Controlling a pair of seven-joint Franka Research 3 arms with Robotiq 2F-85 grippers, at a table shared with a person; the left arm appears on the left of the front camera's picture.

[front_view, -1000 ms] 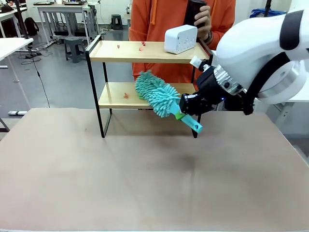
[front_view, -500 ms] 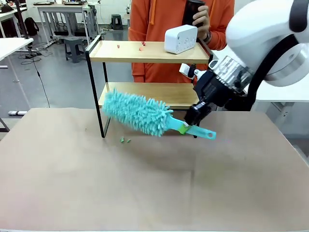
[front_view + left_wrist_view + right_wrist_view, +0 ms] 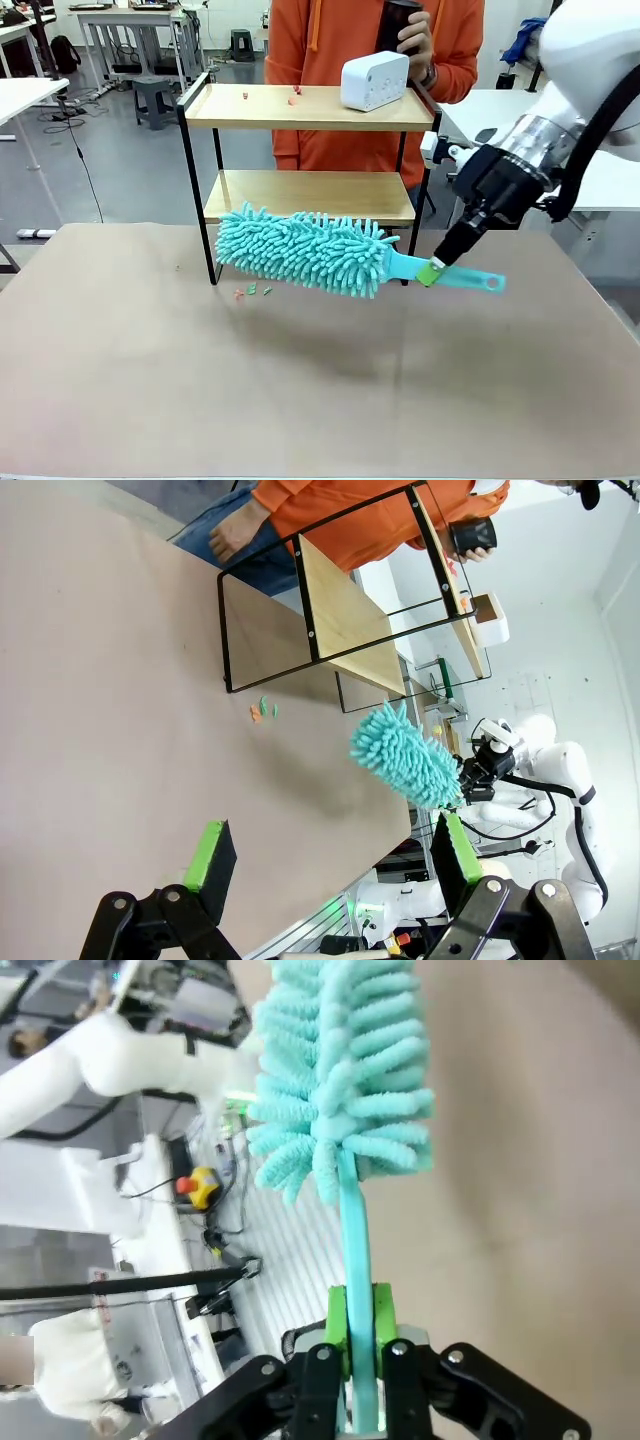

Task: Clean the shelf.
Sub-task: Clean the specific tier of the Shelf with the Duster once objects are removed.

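The shelf (image 3: 310, 108) is a two-tier rack of light wooden boards in a black frame, standing at the table's far side; it also shows in the left wrist view (image 3: 345, 615). A teal fluffy duster (image 3: 305, 251) hangs level in front of its lower board, well above the table. My right gripper (image 3: 432, 271) is shut on the duster's handle (image 3: 355, 1260). Small red bits (image 3: 294, 95) lie on the top board, and small crumbs (image 3: 250, 291) lie on the table by the shelf's front left leg. My left gripper (image 3: 330, 865) stands open, empty, well back from the shelf.
A white box-like device (image 3: 374, 81) sits on the top board's right end. A person in an orange top (image 3: 370, 40) stands behind the shelf holding a dark cup (image 3: 400, 22). The brown table (image 3: 300, 380) stretches wide in front.
The duster swung out of the lower tier toward the table's front and right, now lying level. Crumbs dropped onto the table by the shelf's left leg. The right arm drew back rightward.
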